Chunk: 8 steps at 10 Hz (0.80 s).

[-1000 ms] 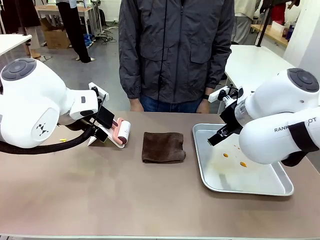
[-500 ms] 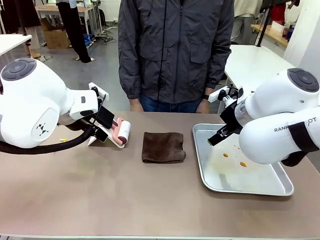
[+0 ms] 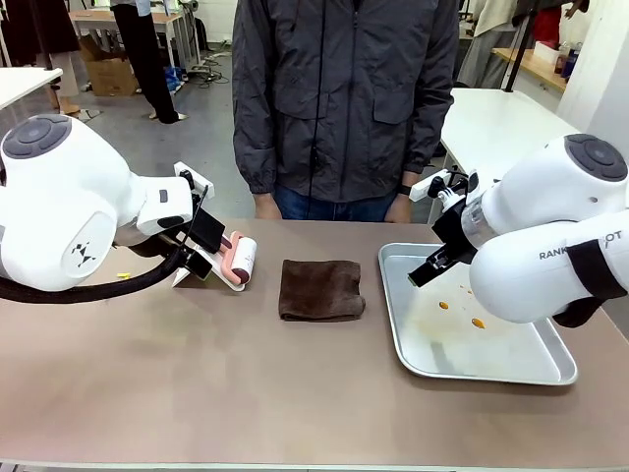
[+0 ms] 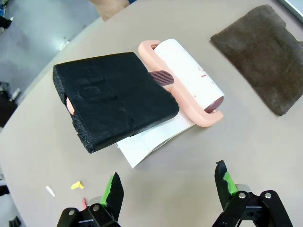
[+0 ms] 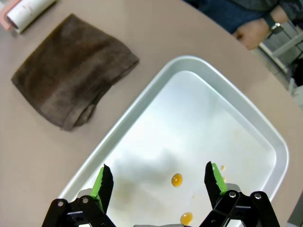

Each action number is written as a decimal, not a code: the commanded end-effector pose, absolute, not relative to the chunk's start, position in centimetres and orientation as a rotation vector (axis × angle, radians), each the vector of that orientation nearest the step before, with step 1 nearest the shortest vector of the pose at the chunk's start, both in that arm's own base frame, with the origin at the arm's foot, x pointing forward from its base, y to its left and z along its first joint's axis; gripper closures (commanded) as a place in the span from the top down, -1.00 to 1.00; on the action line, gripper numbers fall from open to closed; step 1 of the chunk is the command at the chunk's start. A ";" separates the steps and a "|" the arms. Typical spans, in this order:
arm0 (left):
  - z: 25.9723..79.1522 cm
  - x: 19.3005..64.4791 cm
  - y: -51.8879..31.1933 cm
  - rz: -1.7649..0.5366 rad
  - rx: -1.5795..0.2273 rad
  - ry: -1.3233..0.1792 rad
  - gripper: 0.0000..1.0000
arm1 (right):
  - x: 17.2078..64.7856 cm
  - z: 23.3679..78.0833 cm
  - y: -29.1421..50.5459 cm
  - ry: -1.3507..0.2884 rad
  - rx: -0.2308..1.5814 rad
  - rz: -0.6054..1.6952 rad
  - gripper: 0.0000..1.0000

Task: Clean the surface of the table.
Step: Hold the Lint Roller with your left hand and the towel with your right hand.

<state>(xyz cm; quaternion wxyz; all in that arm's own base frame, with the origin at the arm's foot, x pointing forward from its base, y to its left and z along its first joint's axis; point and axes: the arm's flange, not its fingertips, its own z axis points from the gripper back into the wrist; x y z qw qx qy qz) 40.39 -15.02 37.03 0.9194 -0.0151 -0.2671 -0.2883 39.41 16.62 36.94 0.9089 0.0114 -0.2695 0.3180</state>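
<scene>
Front view: a large brownish-tan table (image 3: pixel 197 393) spans the foreground, with a person in a dark grey jacket standing at its far edge, both hands (image 3: pixel 267 206) down by that edge. Two white robot arms come in from either side.

Near the middle of the table lies a folded brown cloth (image 3: pixel 321 288). To its left is a lint roller (image 3: pixel 242 262) with a pink frame and a white roll. To the right of the cloth, close by but not touching it, sits a shiny metal tray (image 3: pixel 491 369) holding a few small orange drops (image 3: pixel 478 323).

Left wrist view: the left gripper (image 4: pixel 168 182) hangs above bare table with its two green-padded fingers spread wide and nothing between them. Just ahead, the roller's handle runs into a black foam block (image 4: pixel 113 99), and a white sheet (image 4: pixel 147 142) lies under both. A small yellow crumb (image 4: pixel 77 185) rests on the table beside one finger.

Right wrist view: the right gripper (image 5: pixel 158 177) hovers over the tray, its fingers also spread apart and gripping nothing. The orange drops lie on the tray floor between them, and the cloth lies beyond the tray's rim.
</scene>
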 end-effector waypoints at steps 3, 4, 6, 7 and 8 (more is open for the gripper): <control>38.6 39.1 -12.2 -0.555 -0.248 -0.343 1.00 | 39.4 38.5 16.8 -0.378 0.053 0.579 1.00; 39.3 38.6 -11.0 -0.558 -0.285 -0.251 1.00 | 38.9 39.7 16.5 -0.356 0.097 0.529 1.00; 40.9 37.1 -8.5 -0.513 -0.302 -0.186 1.00 | 37.8 42.2 15.0 -0.229 0.160 0.428 1.00; 42.0 36.2 -7.0 -0.487 -0.340 -0.191 1.00 | 36.8 43.6 13.6 -0.188 0.201 0.380 1.00; 43.2 35.2 -4.8 -0.460 -0.404 -0.203 1.00 | 35.7 44.9 11.9 -0.149 0.285 0.364 1.00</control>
